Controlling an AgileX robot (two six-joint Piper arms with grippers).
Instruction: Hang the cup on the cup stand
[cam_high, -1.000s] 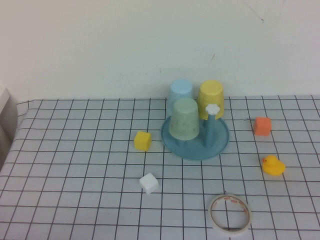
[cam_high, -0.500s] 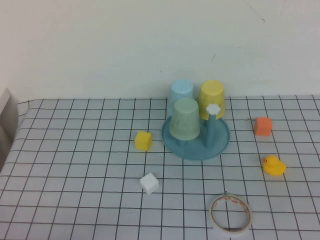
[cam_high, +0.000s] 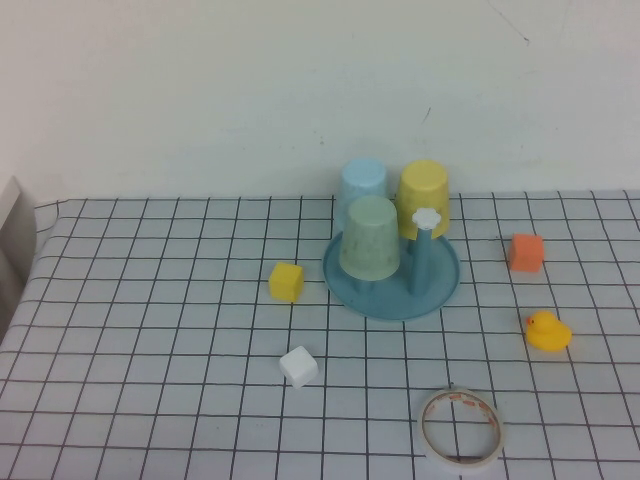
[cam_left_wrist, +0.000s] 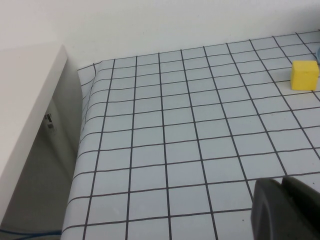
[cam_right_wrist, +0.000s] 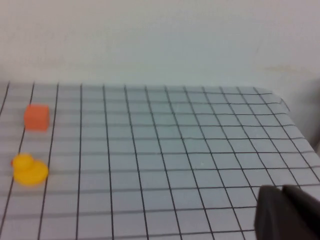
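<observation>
The pale mint-green cup (cam_high: 369, 238) sits upside down on a peg at the front left of the blue cup stand (cam_high: 440, 290). One free peg with a white flower knob (cam_high: 426, 217) stands beside it. Neither arm shows in the high view. In the left wrist view my left gripper (cam_left_wrist: 282, 184) is shut and holds nothing, low over the gridded cloth near the table's left edge. In the right wrist view my right gripper (cam_right_wrist: 281, 191) is also shut and holds nothing, over the cloth on the right side.
A light blue cup (cam_high: 362, 184) and a yellow cup (cam_high: 422, 196) hang at the stand's back. Around it lie a yellow cube (cam_high: 286, 281), a white cube (cam_high: 298, 366), a tape roll (cam_high: 460, 427), a yellow duck (cam_high: 546, 331) and an orange cube (cam_high: 525, 252). A white cabinet (cam_left_wrist: 25, 115) borders the table's left edge.
</observation>
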